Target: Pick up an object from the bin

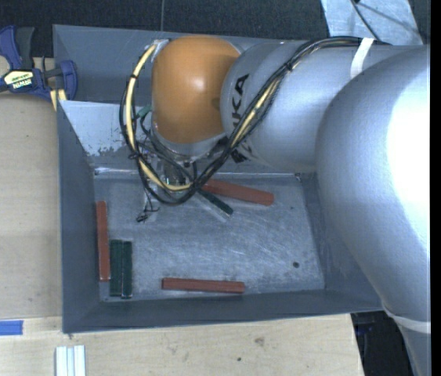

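Grey bin [75,233]. Tool [164,180]: low by the back wall, state we cannot tell. Nearest, just beside it: red-brown bar [243,193], dark green strip [220,204]. Step, we judge: approach. Next: centre over one bar, then close.

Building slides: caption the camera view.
KUKA arm over the back of the grey bin, beside a red-brown bar; another bar and a dark green block lie left, a third bar at front.
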Robot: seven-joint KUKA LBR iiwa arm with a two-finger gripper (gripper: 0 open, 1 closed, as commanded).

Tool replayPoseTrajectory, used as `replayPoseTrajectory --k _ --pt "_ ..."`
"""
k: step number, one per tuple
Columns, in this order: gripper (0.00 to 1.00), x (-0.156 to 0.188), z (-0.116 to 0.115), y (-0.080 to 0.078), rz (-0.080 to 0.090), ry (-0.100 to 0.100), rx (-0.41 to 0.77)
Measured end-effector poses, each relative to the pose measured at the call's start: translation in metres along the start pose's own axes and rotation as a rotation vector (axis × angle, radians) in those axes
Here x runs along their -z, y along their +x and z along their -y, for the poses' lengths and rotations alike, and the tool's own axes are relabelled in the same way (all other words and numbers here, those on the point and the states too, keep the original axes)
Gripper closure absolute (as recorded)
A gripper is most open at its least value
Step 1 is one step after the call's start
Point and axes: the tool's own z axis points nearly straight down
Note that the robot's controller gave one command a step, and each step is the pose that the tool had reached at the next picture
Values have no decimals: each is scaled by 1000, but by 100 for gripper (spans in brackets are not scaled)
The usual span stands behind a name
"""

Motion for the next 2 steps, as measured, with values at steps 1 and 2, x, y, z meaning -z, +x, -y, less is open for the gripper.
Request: replayPoseTrajectory --k 1,2 --pt "0 -8 -29 45 5 -2 154" --pt "0 -77 85 19 5 3 141"
